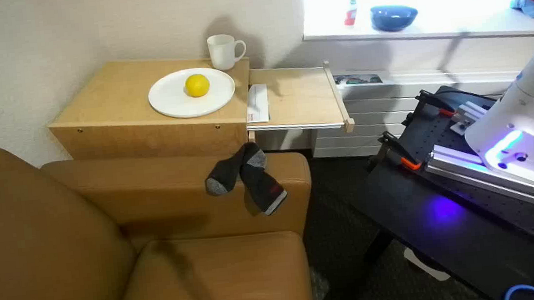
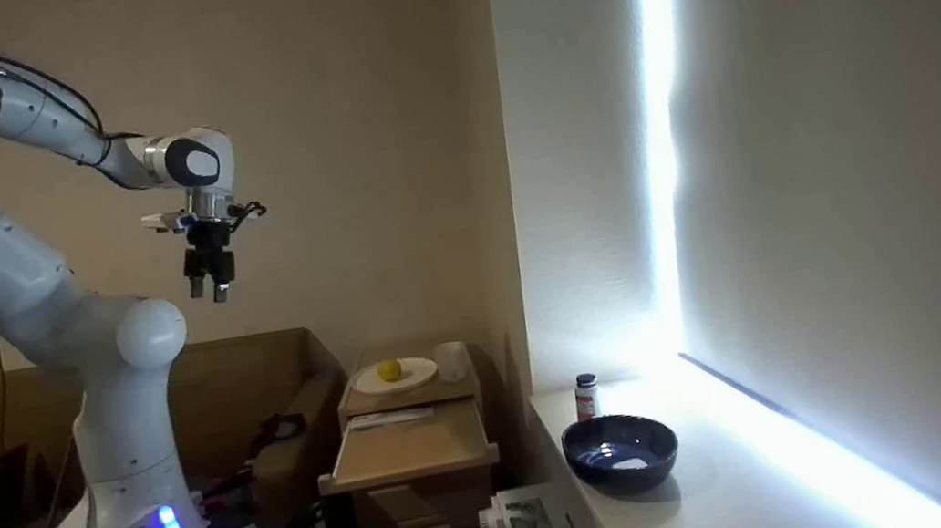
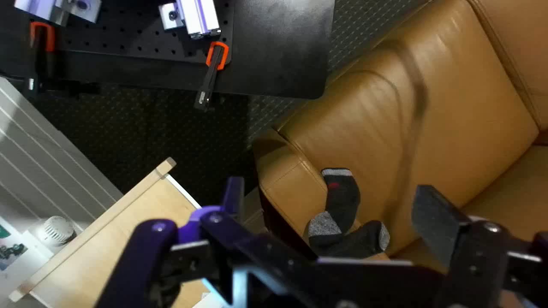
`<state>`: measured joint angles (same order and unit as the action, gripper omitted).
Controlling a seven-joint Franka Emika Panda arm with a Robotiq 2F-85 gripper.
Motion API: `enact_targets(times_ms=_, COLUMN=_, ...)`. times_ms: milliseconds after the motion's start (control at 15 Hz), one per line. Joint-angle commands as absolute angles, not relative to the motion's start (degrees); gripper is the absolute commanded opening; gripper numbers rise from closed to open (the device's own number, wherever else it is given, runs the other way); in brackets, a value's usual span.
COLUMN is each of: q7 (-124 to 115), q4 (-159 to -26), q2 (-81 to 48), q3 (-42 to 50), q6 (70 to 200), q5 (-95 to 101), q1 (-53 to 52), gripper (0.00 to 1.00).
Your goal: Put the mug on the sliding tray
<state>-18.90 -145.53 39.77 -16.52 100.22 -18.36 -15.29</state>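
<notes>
Standing upright on the bench (image 1: 110,94), the mug (image 1: 222,52) is lower than the gripper (image 2: 208,289) and well off to its side, just beside the plate (image 1: 169,98) that bears a yellow fruit (image 1: 197,85); whether mug and plate touch cannot be told. Its handle (image 1: 244,49) points toward the side from which the sliding tray (image 1: 298,93) juts, likewise below the gripper. A white packet (image 1: 257,103) lies on the tray near the bench. In the wrist view the tray shows outside one of the fingers (image 3: 233,196), partly hidden by the gripper itself, while socks (image 3: 344,205) on the sofa (image 3: 372,128) appear in the gap, well below. Farther out, the blue bowl (image 2: 623,463) rests on the window sill (image 2: 723,486), also lower than the gripper.

The fingers stand wide apart and hold nothing. The step in hand is judged to be the approach, ahead of any grasp: the tray is already drawn out, so only the transfer of the mug appears to remain. The next move calls for carrying the gripper across and down to the mug, setting the fingers about its body without striking the plate or the wall (image 1: 152,24) behind; thereafter the mug should be lifted and lowered onto the bare part of the tray, clear of the packet.
</notes>
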Motion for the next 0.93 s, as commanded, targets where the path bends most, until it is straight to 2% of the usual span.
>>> enact_targets(times_ms=0, q7=-18.52, q4=-145.43, q2=39.89, q3=-17.09, q6=99.98, q5=-18.69, q1=-14.54, gripper=1.0)
enact_targets(times_ms=67, q7=-22.45, q4=-144.7, q2=34.81, q3=-18.13, q6=102.8, q5=-17.9, q1=-11.59, gripper=1.0)
enact_targets(times_ms=133, q7=-27.3, q4=-150.91, q2=40.61, q3=-20.03, q6=103.42, q5=-21.6, q1=-13.52, gripper=1.0)
enact_targets(times_ms=200, q7=-28.96, q4=-152.67, q2=39.05, q3=-20.42, q6=106.86, q5=-22.29, q1=-12.48, gripper=1.0)
enact_targets(times_ms=267, q7=-28.65, q4=-148.25, q2=30.02, q3=-19.37, q6=111.03, q5=-19.63, q1=-8.53, gripper=1.0)
enact_targets(times_ms=600, q7=-35.28, q4=-146.77, q2=18.95, q3=-15.86, q6=128.52, q5=-14.46, q1=-0.66, gripper=1.0)
enact_targets(times_ms=800, q7=-42.27, q4=-141.65, q2=14.95, q3=-12.93, q6=128.85, q5=-13.93, q1=0.65, gripper=1.0)
enact_targets(times_ms=867, q7=-38.46, q4=-145.77, q2=17.41, q3=-12.19, q6=130.5, q5=-13.26, q1=-0.95, gripper=1.0)
